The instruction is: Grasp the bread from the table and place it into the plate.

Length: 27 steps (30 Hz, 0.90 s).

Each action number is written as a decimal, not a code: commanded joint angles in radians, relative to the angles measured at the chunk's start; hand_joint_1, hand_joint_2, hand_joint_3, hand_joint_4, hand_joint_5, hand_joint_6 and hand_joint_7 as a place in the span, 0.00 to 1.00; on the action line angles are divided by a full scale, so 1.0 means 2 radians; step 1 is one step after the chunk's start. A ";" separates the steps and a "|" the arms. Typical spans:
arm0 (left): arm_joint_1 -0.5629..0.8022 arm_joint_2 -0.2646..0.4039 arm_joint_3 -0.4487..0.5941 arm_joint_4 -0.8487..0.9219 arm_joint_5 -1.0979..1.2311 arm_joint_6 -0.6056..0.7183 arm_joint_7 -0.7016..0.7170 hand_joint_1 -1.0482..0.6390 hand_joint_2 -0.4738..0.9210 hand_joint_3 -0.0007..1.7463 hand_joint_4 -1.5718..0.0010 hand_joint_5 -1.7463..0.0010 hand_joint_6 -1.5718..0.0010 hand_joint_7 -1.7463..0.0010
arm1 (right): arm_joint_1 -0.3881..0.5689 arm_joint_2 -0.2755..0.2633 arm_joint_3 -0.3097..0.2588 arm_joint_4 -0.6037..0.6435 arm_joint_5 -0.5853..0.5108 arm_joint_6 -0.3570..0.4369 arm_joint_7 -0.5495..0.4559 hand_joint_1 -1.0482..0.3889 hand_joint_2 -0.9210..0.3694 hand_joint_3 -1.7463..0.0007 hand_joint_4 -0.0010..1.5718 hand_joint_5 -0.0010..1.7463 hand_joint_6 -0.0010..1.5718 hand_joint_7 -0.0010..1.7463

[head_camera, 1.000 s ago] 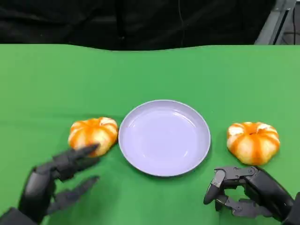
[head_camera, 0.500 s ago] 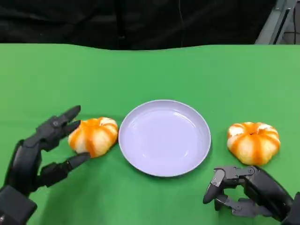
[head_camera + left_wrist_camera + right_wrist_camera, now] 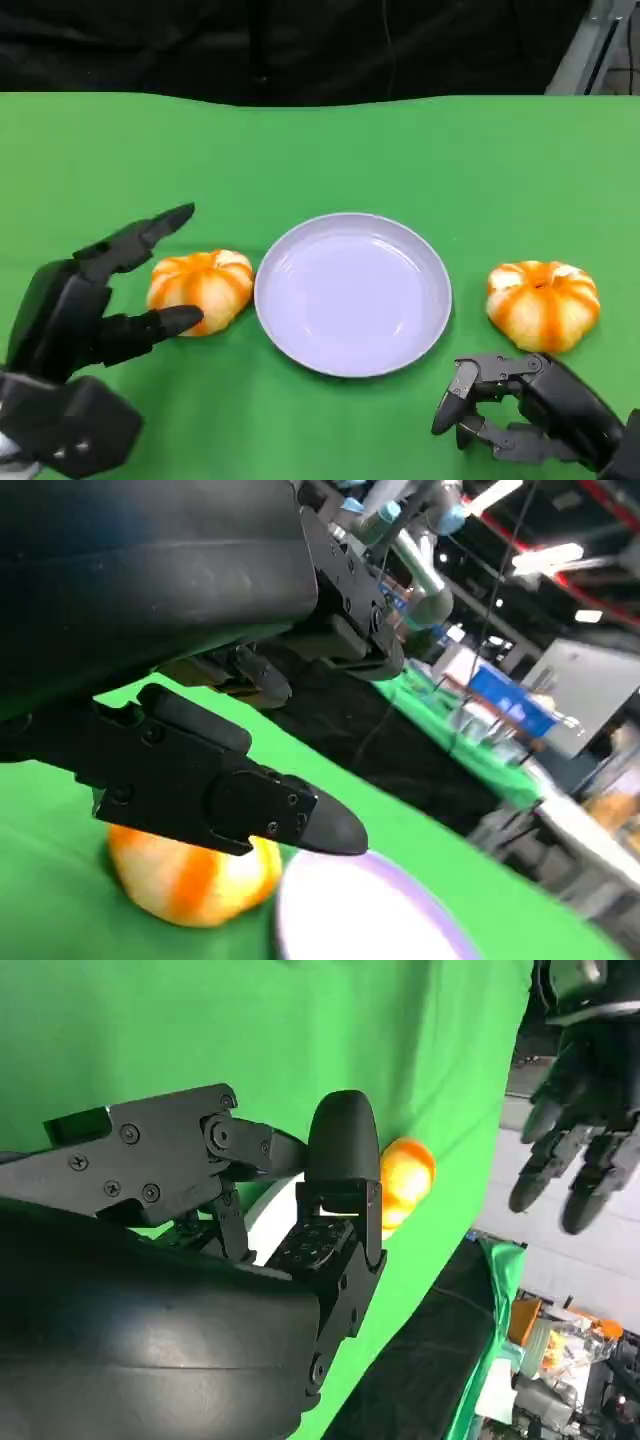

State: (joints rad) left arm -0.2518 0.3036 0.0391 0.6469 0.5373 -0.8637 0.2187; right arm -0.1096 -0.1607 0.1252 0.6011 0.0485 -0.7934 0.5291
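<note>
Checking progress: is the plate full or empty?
Empty: the plate is bare, with one bread on its left and another bread on its right.

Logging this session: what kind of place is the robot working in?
Probably a robotics lab or test hall, not a kitchen. A green cloth table serves as the work surface, the left wrist view shows another robot arm under ceiling strip lights, and more green-covered benches stand behind.

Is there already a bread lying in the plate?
No, in the head view the plate holds nothing; one bread lies on the table to its left and another bread to its right.
</note>
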 commanded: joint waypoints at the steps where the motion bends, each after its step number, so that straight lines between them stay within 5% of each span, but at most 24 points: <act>1: -0.014 0.028 -0.030 -0.001 0.057 0.031 0.053 0.20 1.00 0.04 0.63 1.00 0.65 0.99 | 0.004 -0.006 -0.003 -0.004 0.001 -0.001 -0.002 0.68 0.04 0.69 0.46 0.90 0.53 0.61; 27: -0.086 0.039 -0.164 0.098 0.091 0.136 0.091 0.10 1.00 0.07 0.64 1.00 0.66 1.00 | 0.007 -0.006 -0.002 -0.010 -0.004 -0.002 -0.007 0.68 0.04 0.68 0.46 0.90 0.52 0.62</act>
State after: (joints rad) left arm -0.3939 0.3755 -0.2741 0.8030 0.7176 -0.6105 0.3847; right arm -0.1062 -0.1606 0.1254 0.5990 0.0320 -0.7979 0.5157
